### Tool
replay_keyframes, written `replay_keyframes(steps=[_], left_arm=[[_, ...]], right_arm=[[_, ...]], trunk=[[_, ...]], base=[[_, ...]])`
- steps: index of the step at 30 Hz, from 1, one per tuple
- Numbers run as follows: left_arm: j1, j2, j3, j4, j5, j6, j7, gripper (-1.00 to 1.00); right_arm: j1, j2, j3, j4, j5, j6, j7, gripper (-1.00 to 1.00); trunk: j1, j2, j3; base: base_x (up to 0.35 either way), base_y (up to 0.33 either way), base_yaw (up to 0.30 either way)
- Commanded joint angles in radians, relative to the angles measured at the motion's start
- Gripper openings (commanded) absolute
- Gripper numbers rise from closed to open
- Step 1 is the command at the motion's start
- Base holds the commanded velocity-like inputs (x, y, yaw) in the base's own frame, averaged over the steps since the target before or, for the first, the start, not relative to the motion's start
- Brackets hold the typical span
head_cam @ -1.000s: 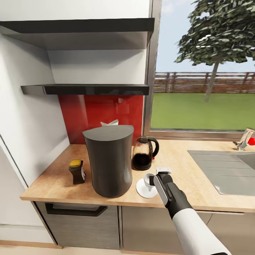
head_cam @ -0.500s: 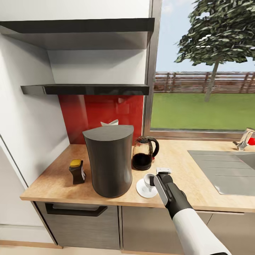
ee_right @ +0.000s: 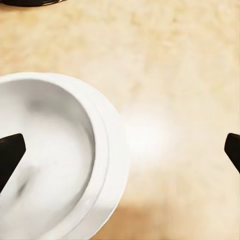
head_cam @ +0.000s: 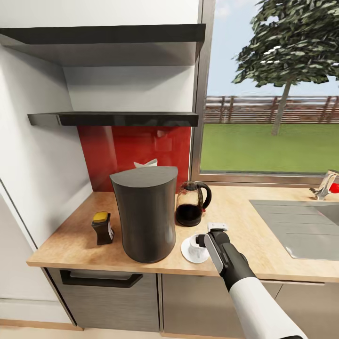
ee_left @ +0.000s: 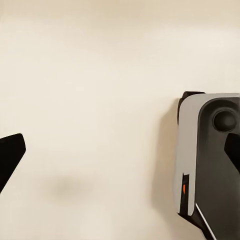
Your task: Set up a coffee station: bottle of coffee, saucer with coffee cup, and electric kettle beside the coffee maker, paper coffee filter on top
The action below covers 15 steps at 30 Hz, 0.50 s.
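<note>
The right hand [head_cam: 205,241] hangs low over the front of the worktop [head_cam: 245,221], right at the coffee cup [head_cam: 197,241]. In the right wrist view its two black fingertips [ee_right: 11,155] sit far apart at the two sides, so the hand is spread wide and holds nothing. One fingertip is over the white cup and the other is over bare wood.

The little white cup stands on the saucer [head_cam: 188,252], a small white round plate. The saucer lies on the worktop just beside the coffee maker [head_cam: 145,213], on its right side near the front edge.

The coffee maker is the big dark grey tube with a flat top. The paper coffee filter [head_cam: 146,163] peeks up behind its top edge, white with pointy bits. I cannot tell if it lies on the top or behind it.

The electric kettle [head_cam: 192,203] stands just behind the saucer, close to the coffee maker. It is clear glass with a black handle and a dark bottom half.

The bottle of coffee [head_cam: 102,228] stands on the worktop on the other side of the coffee maker. It is small and dark with a yellow cap.

Above them is the kitchen shelf [head_cam: 113,118], a thin dark slab over a red wall panel [head_cam: 132,146].

The steel sink [head_cam: 296,226] is far off to the right, under the window [head_cam: 273,94].

In the left wrist view, the left hand [ee_left: 120,155] has its fingertips far apart over a plain pale surface, spread and holding nothing.
</note>
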Motion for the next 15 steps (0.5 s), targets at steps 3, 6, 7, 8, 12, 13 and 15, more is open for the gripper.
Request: replay_keyframes(steps=[3,6,7,8,12,13,15], left_arm=[[0.000,0.000,0.009,-0.002,-0.009,-0.002,-0.005,1.00],[0.000,0.000,0.009,-0.002,-0.009,-0.002,-0.005,1.00],[0.000,0.000,0.009,-0.002,-0.009,-0.001,-0.005,1.00],[0.000,0.000,0.008,-0.002,-0.009,-0.001,-0.005,1.00],[0.000,0.000,0.007,-0.002,-0.009,0.000,-0.005,1.00],[0.000,-0.001,0.007,-0.002,-0.009,0.000,-0.005,1.00],[0.000,0.000,0.007,-0.002,-0.009,0.000,-0.005,1.00]], right_arm=[[-0.001,0.000,0.003,-0.001,-0.010,0.002,-0.010,1.00],[-0.002,-0.001,-0.001,-0.009,-0.010,0.003,-0.010,1.00],[-0.002,-0.002,-0.001,-0.014,-0.010,0.003,-0.010,1.00],[-0.002,-0.002,-0.001,-0.026,-0.010,0.004,-0.010,1.00],[-0.003,-0.004,-0.003,-0.176,-0.008,0.007,-0.011,1.00],[-0.003,-0.005,-0.004,-0.200,-0.007,0.008,-0.011,1.00],[-0.003,-0.006,-0.003,-0.240,-0.006,0.008,-0.012,1.00]], trunk=[[0.001,-0.002,-0.002],[0.001,-0.002,-0.002],[0.001,-0.002,-0.002],[0.001,-0.002,-0.002],[0.001,-0.002,-0.002],[0.001,-0.002,-0.002],[0.001,-0.002,-0.002]], base=[[0.000,0.000,0.000],[0.000,0.000,0.000],[0.000,0.000,0.000],[0.000,0.000,0.000],[0.000,0.000,0.000],[0.000,0.000,0.000],[0.000,0.000,0.000]])
